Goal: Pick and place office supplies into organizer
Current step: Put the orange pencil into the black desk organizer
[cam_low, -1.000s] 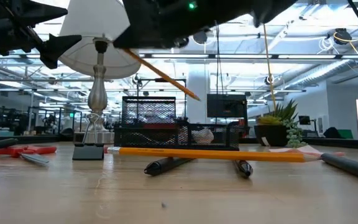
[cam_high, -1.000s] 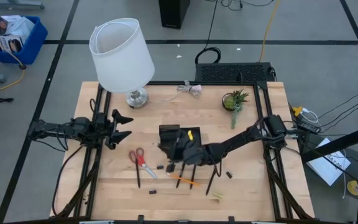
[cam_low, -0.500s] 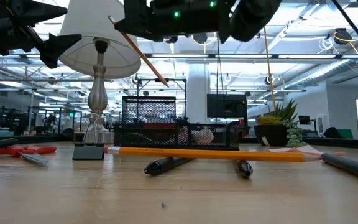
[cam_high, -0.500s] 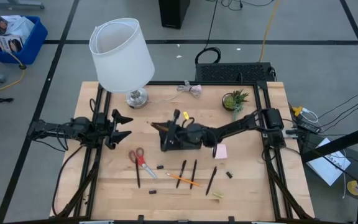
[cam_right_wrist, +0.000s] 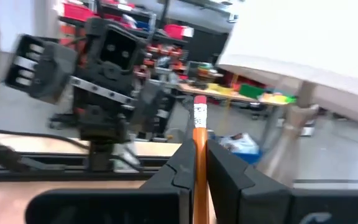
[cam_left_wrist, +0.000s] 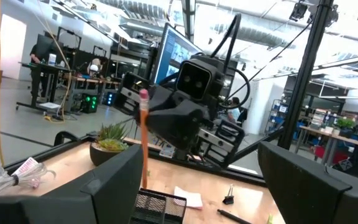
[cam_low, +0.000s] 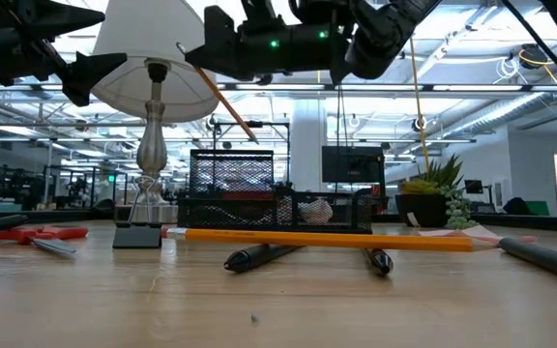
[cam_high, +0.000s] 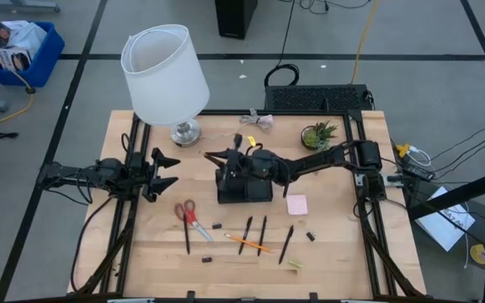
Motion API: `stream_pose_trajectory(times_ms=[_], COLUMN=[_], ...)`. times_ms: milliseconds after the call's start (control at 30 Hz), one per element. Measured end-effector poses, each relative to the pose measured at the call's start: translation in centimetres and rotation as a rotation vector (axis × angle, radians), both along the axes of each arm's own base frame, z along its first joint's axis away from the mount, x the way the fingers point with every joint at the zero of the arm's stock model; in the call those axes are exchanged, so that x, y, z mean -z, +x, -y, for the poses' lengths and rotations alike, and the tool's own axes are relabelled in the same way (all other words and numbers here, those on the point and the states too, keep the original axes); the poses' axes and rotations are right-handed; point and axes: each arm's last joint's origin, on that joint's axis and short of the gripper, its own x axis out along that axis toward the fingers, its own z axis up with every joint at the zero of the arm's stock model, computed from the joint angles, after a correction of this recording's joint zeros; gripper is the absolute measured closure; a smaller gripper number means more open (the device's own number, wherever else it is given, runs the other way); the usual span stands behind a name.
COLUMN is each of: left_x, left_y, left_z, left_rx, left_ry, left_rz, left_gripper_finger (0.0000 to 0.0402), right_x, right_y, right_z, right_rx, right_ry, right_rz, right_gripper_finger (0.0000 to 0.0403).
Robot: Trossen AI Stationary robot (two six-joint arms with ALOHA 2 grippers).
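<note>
My right gripper (cam_high: 228,162) hovers above the black organizer (cam_high: 243,188), shut on an orange pencil (cam_low: 222,97) that slants down toward the tray. The organizer stands mid-table. Near it lie red-handled scissors (cam_high: 188,214), black pens (cam_high: 263,229), a second orange pencil (cam_high: 249,244), a pink sticky-note pad (cam_high: 297,204) and small dark bits (cam_high: 217,225). My left gripper (cam_high: 168,171) waits open at the table's left, raised off the table. My right gripper pinches the pencil between its two fingers (cam_right_wrist: 178,177), a little below the eraser end (cam_right_wrist: 199,115), which sticks up past them. The fingers come level from the table's right, across the pencil. The pencil is lifted clear, steeply tilted, its point (cam_low: 255,139) lowest.
A white-shaded lamp (cam_high: 165,76) stands at the far left of the table, a small potted plant (cam_high: 318,135) at the far right, a bundled cord (cam_high: 258,120) between them. The loose supplies lie across the near half.
My right gripper has carried the pencil from over the pens toward the far edge and stands above the organizer. The pencil has tipped steeper on the way. The pink pad, covered by the arm before, shows again.
</note>
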Motion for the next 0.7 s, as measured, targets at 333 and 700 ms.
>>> stream_pose_trajectory(times_ms=[333,700], left_x=[0.0,0.0], left_y=[0.0,0.0], left_z=[0.0,0.0], left_rx=[0.000,0.000], left_ry=[0.000,0.000], left_rz=[0.001,0.001], left_gripper_finger=[0.0082,0.0082], right_x=[3.2,6.0], right_y=[0.9,1.4], right_z=[-0.1,-0.2], right_rx=[-0.063,-0.065], right_ry=[0.005,0.010], right_rz=[-0.021,-0.067], right_gripper_finger=[0.0383,0.0376])
